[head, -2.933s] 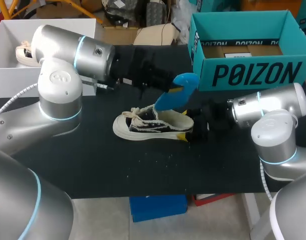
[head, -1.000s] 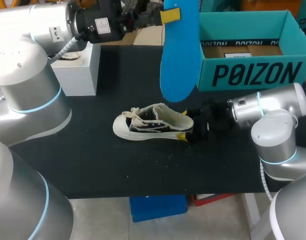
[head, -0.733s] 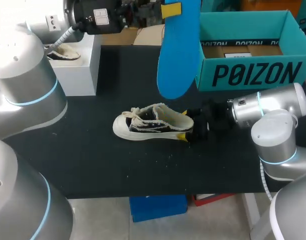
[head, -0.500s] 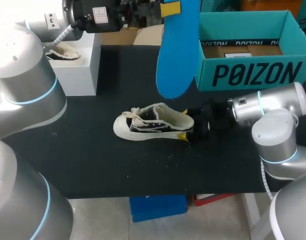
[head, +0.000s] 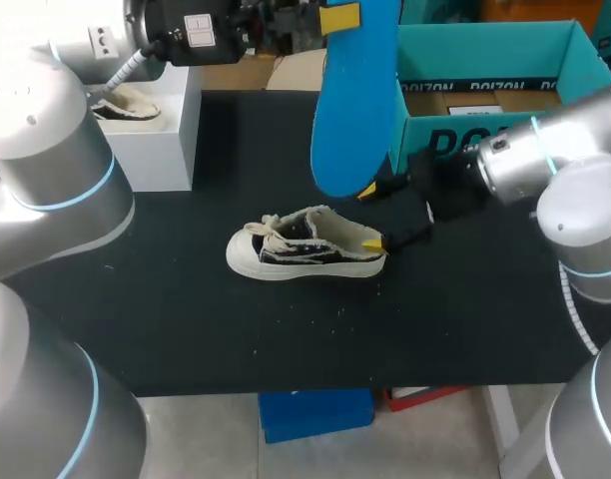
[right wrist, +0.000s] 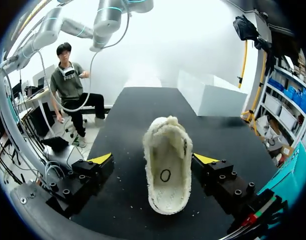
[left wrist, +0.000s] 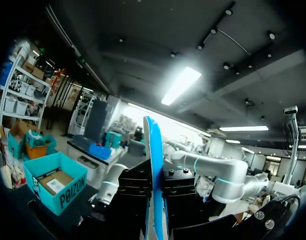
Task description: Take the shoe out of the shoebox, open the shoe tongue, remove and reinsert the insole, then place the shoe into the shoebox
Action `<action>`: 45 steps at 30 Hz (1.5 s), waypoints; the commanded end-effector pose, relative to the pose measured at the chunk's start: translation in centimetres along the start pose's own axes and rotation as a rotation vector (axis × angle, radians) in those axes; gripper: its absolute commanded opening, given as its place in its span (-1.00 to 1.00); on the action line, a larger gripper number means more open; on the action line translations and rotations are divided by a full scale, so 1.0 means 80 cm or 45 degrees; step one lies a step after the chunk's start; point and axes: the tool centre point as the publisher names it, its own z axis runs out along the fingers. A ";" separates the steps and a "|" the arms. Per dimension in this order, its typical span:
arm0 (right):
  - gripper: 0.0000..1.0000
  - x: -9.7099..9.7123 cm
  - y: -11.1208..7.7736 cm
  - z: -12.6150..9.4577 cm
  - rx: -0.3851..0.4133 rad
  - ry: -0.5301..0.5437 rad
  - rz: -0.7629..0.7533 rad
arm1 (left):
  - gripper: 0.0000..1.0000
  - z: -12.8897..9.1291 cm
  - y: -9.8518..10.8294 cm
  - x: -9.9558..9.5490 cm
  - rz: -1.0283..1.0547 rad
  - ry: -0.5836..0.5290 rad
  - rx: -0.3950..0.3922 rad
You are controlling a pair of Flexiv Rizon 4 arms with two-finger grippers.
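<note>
The left tool (head: pixel 343 20) is clamped on the upper end of the blue insole (head: pixel 353 110), which hangs high above the surface (head: pixel 186 319), its lower end over the heel of the shoe (head: pixel 305 246). The shoe lies on its sole near the middle of the surface, toe toward the left arm. The right tool (head: pixel 371 216) is spread wide at the heel. In the right wrist view one finger stands just beside the collar and the other apart from it, so nothing restrains the shoe.

Likely faults:
- An unrestrained shoe can slide or tip when the insole presses into the opening.
- The insole is gripped at one end only and can swing, buckle, or catch on the fleecy collar instead of entering.
- The upper finger of the right tool sits well below the insole's lower edge. A descent on this line risks contact between the two.

The teal shoebox (head: pixel 485 50) stands just behind the hanging insole, and its near wall can be clipped by a sideways swing. A white box (head: pixel 161 130) holding a second shoe (head: pixel 121 100) sits at the far left, well apart from the work area.
</note>
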 end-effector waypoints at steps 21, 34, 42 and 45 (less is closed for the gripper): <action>1.00 0.030 0.119 -0.040 0.558 0.164 0.001 | -1.00 0.002 0.000 0.000 -0.001 -0.001 -0.002; 1.00 0.024 0.088 -0.031 0.689 0.110 -0.047 | -1.00 0.002 0.000 0.000 -0.001 -0.001 -0.002; 1.00 0.023 0.080 -0.028 0.723 0.097 -0.044 | -1.00 0.002 0.000 0.000 -0.001 -0.001 -0.002; 1.00 0.023 0.080 -0.028 0.723 0.097 -0.044 | -1.00 0.002 0.000 0.000 -0.001 -0.001 -0.002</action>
